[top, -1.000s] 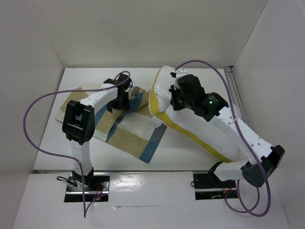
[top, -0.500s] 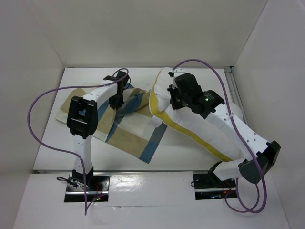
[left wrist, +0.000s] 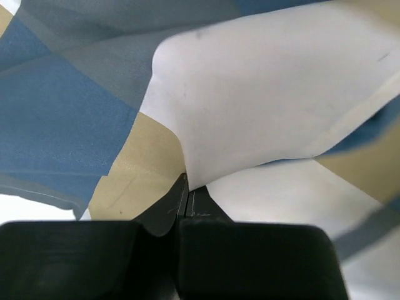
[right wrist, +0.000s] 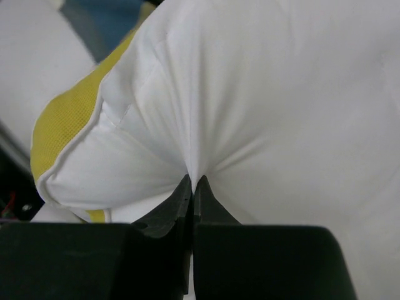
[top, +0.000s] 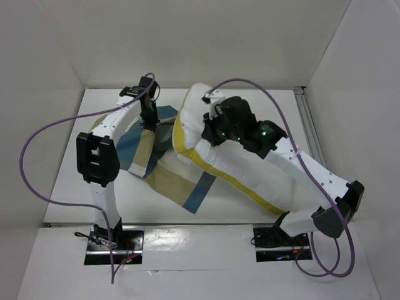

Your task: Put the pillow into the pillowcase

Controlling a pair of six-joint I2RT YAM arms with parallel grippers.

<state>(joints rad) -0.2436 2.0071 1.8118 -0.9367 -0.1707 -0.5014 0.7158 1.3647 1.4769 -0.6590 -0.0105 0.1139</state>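
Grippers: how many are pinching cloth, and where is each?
2. The left gripper is shut on the pillowcase, near its far edge. The right gripper is shut on the pillow, near its far, yellow-edged end. Neither is hidden.

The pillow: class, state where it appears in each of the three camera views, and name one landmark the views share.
Top external: the pillow lies diagonally from centre to lower right.
Left wrist: not in it; only the pillowcase shows, pinched by the left end effector.
Right wrist: it fills most of the picture, pinched by the right end effector.
Shared landmark: the pillowcase's blue check, visible in all three views.
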